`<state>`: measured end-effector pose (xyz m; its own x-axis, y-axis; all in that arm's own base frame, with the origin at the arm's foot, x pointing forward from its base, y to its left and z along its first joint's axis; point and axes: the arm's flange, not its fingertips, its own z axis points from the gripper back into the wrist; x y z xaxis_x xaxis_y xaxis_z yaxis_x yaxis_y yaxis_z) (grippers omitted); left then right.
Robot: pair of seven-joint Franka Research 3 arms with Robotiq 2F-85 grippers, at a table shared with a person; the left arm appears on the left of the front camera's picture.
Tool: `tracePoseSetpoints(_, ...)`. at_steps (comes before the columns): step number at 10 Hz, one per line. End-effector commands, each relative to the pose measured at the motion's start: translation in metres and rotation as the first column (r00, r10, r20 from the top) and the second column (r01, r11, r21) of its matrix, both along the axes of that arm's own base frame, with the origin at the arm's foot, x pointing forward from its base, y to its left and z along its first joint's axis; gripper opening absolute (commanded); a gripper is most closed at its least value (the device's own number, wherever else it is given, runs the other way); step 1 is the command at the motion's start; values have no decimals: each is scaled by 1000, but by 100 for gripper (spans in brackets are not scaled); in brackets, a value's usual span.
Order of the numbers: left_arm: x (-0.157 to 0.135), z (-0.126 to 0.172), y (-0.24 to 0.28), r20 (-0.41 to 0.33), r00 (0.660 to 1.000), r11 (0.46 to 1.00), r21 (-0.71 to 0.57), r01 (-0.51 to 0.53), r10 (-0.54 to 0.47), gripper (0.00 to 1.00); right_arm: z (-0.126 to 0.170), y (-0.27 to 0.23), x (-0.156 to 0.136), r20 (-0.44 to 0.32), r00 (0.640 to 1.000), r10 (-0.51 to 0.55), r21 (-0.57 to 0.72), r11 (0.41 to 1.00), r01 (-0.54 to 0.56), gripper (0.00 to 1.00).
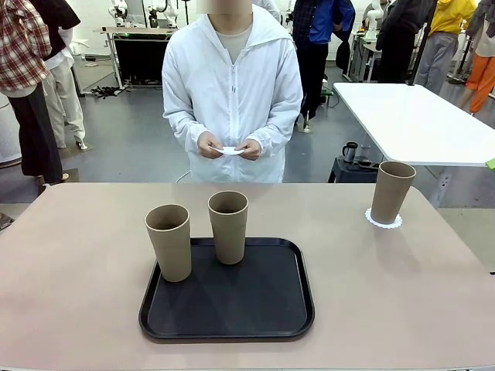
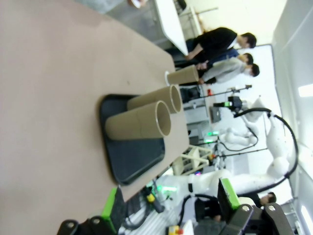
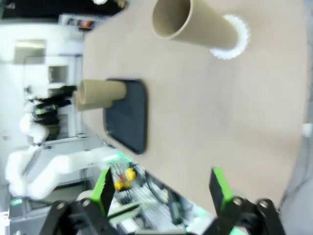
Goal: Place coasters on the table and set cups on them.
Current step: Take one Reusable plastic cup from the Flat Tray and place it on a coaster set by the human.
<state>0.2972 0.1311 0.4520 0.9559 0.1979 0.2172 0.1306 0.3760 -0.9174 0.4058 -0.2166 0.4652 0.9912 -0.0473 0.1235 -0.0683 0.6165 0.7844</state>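
Two cups point(image 1: 168, 241) upright on black tray point(image 1: 232, 313), third cup point(image 1: 392, 192) on coaster point(image 1: 384, 222) on table point(image 1: 77, 263), person's hands point(image 1: 209, 144) holding white paper doily point(image 1: 230, 151) — left gripper point(image 2: 168, 200), right gripper point(image 3: 161, 188) both spread wide, empty.

Grey floor point(image 1: 131, 139) ran across upper frame; white table point(image 1: 418, 120) sat upper right, w/ bystanders point(image 1: 23, 46) standing at back, upper left & right.
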Motion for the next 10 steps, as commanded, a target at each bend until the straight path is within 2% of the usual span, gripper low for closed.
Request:
tracePoseSetpoints(1, -1, 0, 1, 16, 1000, 1000, -14, 0, 0, 100, -16, -30, 7, 56, 998, 14, 167, 986, -23, 100)
tracePoseSetpoints(2, -1, 0, 1, 16, 1000, 1000, -14, 0, 0, 100, -28, -34, 3, 117, 993, -18, 235, 972, -10, 100)
tracePoseSetpoints(4, -1, 0, 1, 16, 1000, 1000, -14, 0, 0, 100, -41, -40, 1, 89, 996, -7, 271, 962, -18, 100)
tracePoseSetpoints(5, -1, 0, 1, 16, 1000, 1000, -14, 0, 0, 100, -41, -38, -1, 107, 994, -29, 302, 953, -4, 100)
tracePoseSetpoints(10, -1, 0, 1, 16, 1000, 1000, -14, 0, 0, 100, -35, -26, 1, 88, 994, 65, 278, 957, -87, 100)
